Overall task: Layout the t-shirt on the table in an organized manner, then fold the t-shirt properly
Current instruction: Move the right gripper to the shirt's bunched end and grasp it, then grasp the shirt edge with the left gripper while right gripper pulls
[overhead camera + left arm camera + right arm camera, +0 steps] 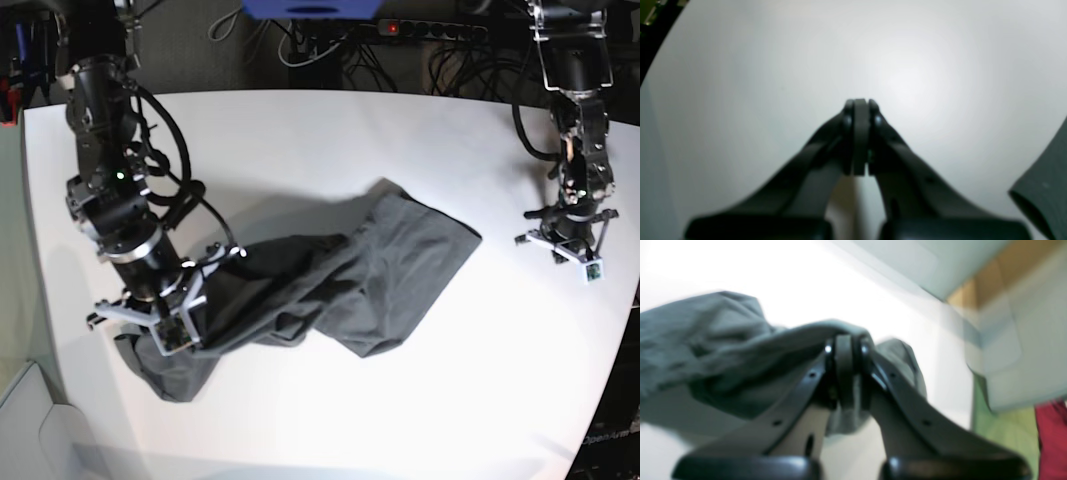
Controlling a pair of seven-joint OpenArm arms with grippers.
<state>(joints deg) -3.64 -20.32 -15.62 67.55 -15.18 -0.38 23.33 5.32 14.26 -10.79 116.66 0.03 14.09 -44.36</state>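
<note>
So my right claw (844, 350) is pinched down tight on a fold of the t-shirt (330, 280), down at the bunched end near the front-left of the tabletop (330, 130) in the base view. The shirt's a crumpled diagonal strip: its long axis runs from my right claw up and across toward the middle, ending in a flatter flap that points at my other arm. My left claw (860, 106) is clamped shut on nothing, hovering over bare white tabletop, well apart from the cloth; only a sliver of fabric shows at the edge of its wrist view. Pretty sure the far flap is the left arm's to grab, since it's the nearer one to that end.
</note>
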